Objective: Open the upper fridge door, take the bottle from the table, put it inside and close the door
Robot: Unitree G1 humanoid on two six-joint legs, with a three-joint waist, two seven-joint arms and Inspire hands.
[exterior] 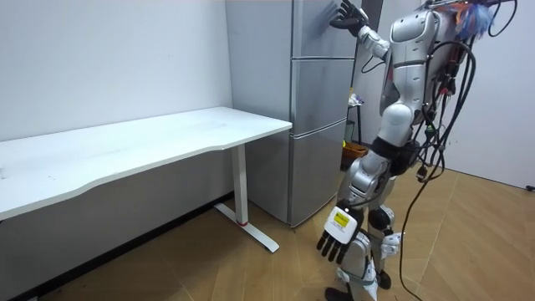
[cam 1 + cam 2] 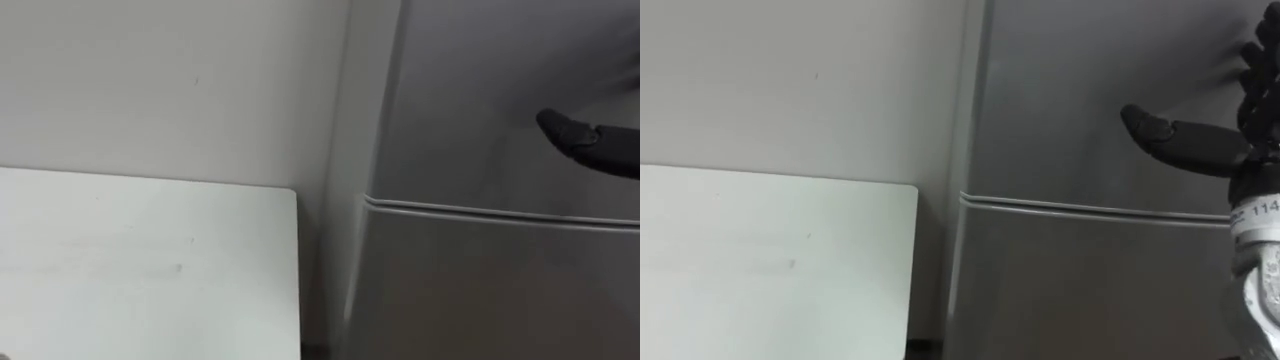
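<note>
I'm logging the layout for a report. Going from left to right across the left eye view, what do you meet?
White table → grey fridge → the robot's right hand, open, raised in front of the fridge's upper door at the view's right edge.

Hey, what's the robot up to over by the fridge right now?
The robot stands facing the fridge, next to a white table. Its right hand is raised at the closed upper door with its fingers open, a little above the seam with the lower door. Its left hand hangs open at its side. Neither hand holds anything.
</note>
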